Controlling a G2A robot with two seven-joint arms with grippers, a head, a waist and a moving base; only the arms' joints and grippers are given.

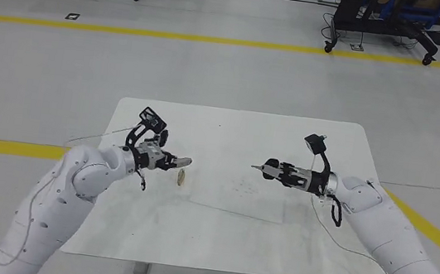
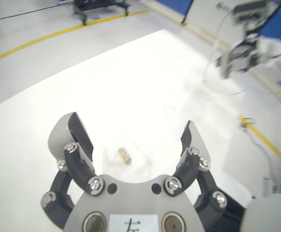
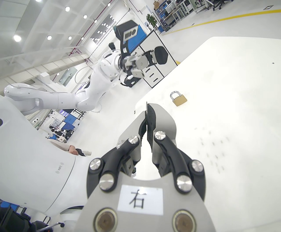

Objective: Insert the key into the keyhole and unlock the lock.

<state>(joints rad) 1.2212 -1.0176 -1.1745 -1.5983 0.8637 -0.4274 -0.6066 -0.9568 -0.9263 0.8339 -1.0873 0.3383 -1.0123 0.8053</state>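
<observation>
- Two grippers, one lock, one key, one white table [image 1: 320, 142]. That's the whole setup, pretty short inventory.
- My left gripper [image 1: 176, 162] hangs over the left half of the table with its tips pointing right, toward the middle. Its jaws are wide apart and there's nothing between the two ribbed pads [image 2: 80, 134].
- The one lock [image 1: 182, 178] is a small brass padlock with a silver shackle. It stands on the tabletop just beside my left gripper's tips, on the near side of them. From the left wrist it's a blurry brass blob [image 2: 125, 156] on the table below the gap between the fingers. As far as I can tell, nothing is touching it.
- From the right wrist the same lock [image 3: 178, 98] looks to be standing upright with the shackle seated in the body.
- My right gripper [image 1: 267, 170] is over the right half, pointing left, so the two grippers face each other across the middle, well apart.
- The right jaws are pressed together on the one key [image 3: 146, 105]. I only see it edge-on, as a thin sliver poking out past the pads. In the top view it's the little point [image 1: 254, 167] aimed left toward the lock.
- The key and the lock are well apart, with bare tabletop between them.
- There are a few faint dark specks on the table, right of the middle.
</observation>
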